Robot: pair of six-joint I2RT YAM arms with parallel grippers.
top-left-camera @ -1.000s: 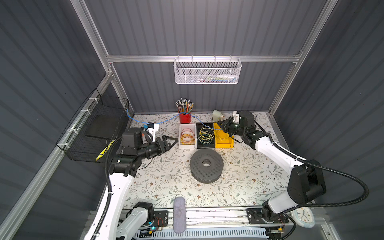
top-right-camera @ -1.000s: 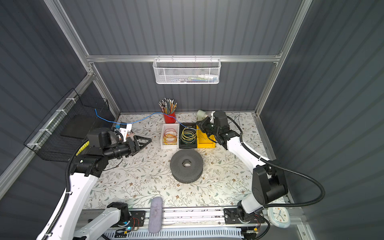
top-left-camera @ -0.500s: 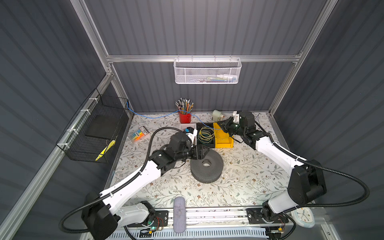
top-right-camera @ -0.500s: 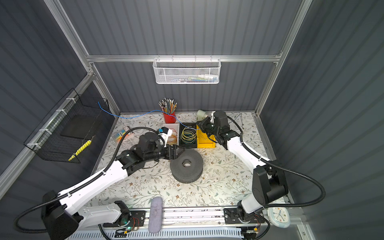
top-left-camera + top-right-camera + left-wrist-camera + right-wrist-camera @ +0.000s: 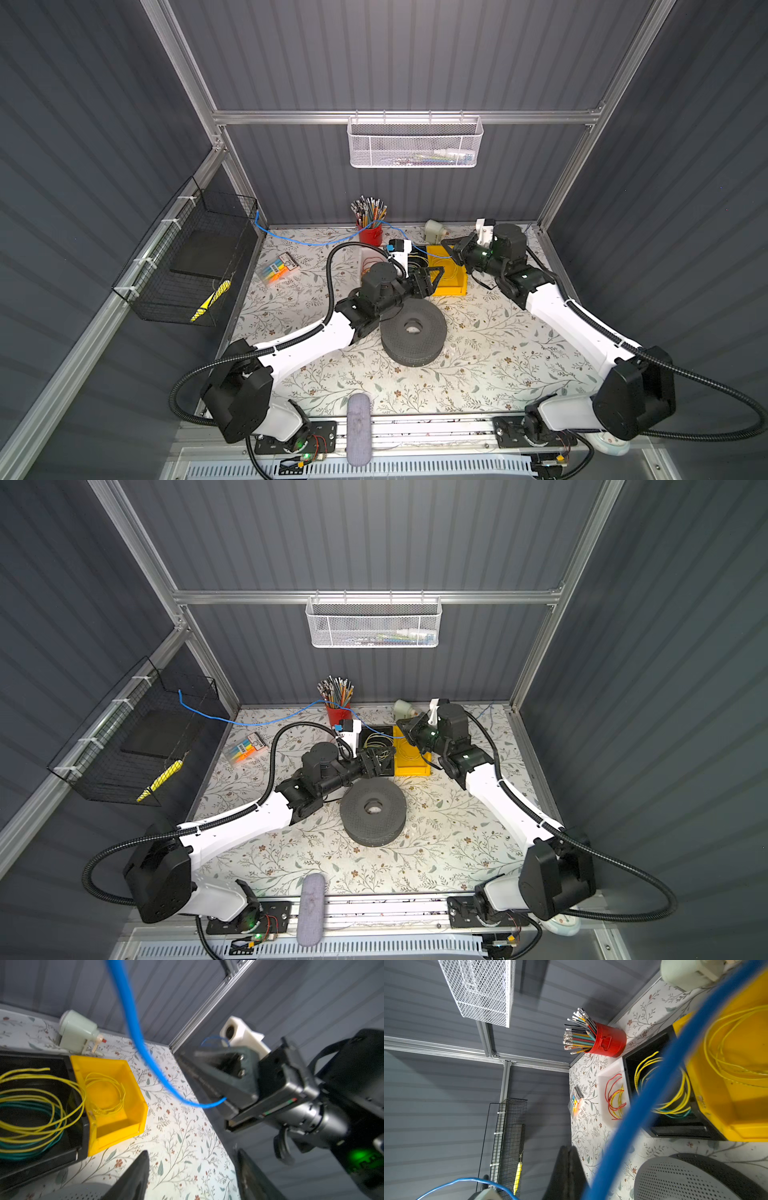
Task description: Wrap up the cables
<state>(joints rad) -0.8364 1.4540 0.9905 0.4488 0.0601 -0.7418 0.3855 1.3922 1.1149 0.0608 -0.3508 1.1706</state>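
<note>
- Tabletop (image 5: 498, 353) with a leaf-and-flower print; a black wire basket (image 5: 162, 291) hangs on the wall beyond its left edge.
- Left arm (image 5: 307, 340) stretches from the near left corner toward the rear half. The left gripper (image 5: 432, 279) hangs over the black bin (image 5: 82, 1136), its fingers (image 5: 135, 1176) spread apart with nothing between them. The blue cable (image 5: 316, 242) crosses the left wrist view clear of both.
- Right arm (image 5: 557, 309) stretches from the near right corner to the rear edge. The right gripper (image 5: 451, 249) is clamped tight on the cable, above the rear of the yellow bin (image 5: 453, 286).
- Grey perforated disc (image 5: 413, 332) lies flat at the tabletop's centre, just in front of the bins.
- Cable run: from the basket's top rear corner it sags along the rear edge, passes the red pencil cup (image 5: 372, 237) and ends in the shut right jaws. A short end curls out behind them. Whether the sag touches the tabletop I cannot tell.
- Three bins sit side by side near the rear edge — the white bin (image 5: 609, 1072) with red and orange wires (image 5: 612, 1097), the black one with yellow and green wires (image 5: 376, 742), and the yellow one with a thin yellow coil.
- Marker pack (image 5: 277, 268) lies near the left edge, and a pale green device (image 5: 433, 232) sits at the rear edge.
</note>
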